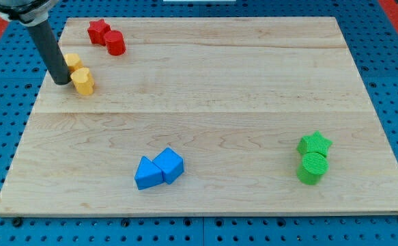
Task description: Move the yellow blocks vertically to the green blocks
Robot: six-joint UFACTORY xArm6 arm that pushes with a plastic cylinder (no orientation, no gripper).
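Note:
Two yellow blocks sit at the view's upper left: one [83,80] in front and one [73,62] behind it, partly hidden by my rod. My tip [61,81] rests on the board just to the left of the front yellow block, touching or nearly touching it. A green star block [315,143] and a green cylinder [313,168] sit together at the view's lower right, far from the yellow blocks.
A red star block [98,31] and a red cylinder [115,43] sit at the view's top left, just above the yellow blocks. Two blue blocks [159,168] lie together near the bottom centre. The wooden board [219,96] lies on a blue pegboard.

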